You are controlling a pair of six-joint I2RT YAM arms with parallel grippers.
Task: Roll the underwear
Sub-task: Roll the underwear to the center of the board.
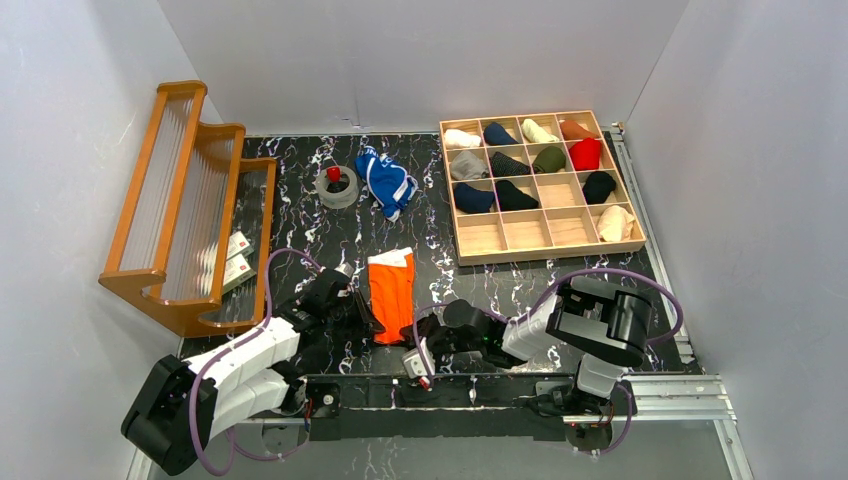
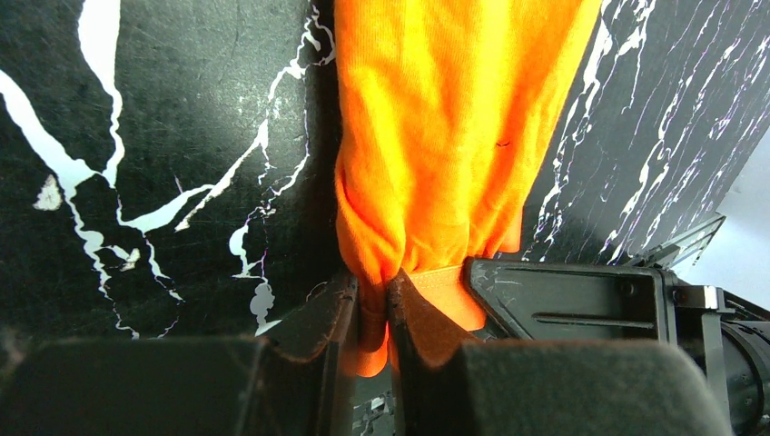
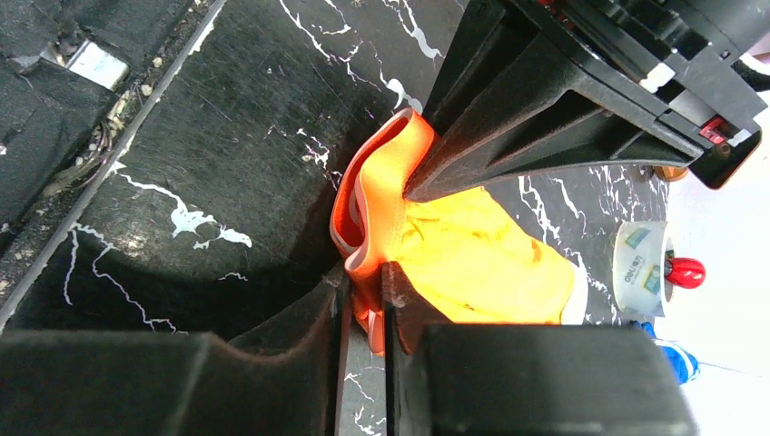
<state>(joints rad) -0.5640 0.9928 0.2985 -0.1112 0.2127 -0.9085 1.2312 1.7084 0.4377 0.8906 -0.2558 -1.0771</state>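
Fabric filled both claws. The left claw was clenched on the near end of the orange briefs, with a bunched fold squeezed between its fingers. The rest of the garment lay flat, running away from it across the black marbled table. The right claw was clamped on that same near end, its jaws nearly together on a folded edge of orange band with a pale lining. The two claws stood just beside each other. In the right wrist view, the left one's fingers met the cloth just beyond the right one's tips.

Far ahead of the left claw, well apart from the orange pair, the blue briefs lay crumpled. A tape roll sat just to their left with a small red thing on it. Off to the left claw's left stood a stepped wooden rack.

Ahead and to the right of the right claw, well apart from it, sat a wooden tray divided into sixteen compartments, four rows of four. One rolled piece lay in each of twelve. The row farthest from the claw held, left to right, cream, navy, cream and rust. The next held grey, black, olive and red. The third held navy and black in its two left compartments and black in its rightmost. The nearest row held a cream piece in its right corner.
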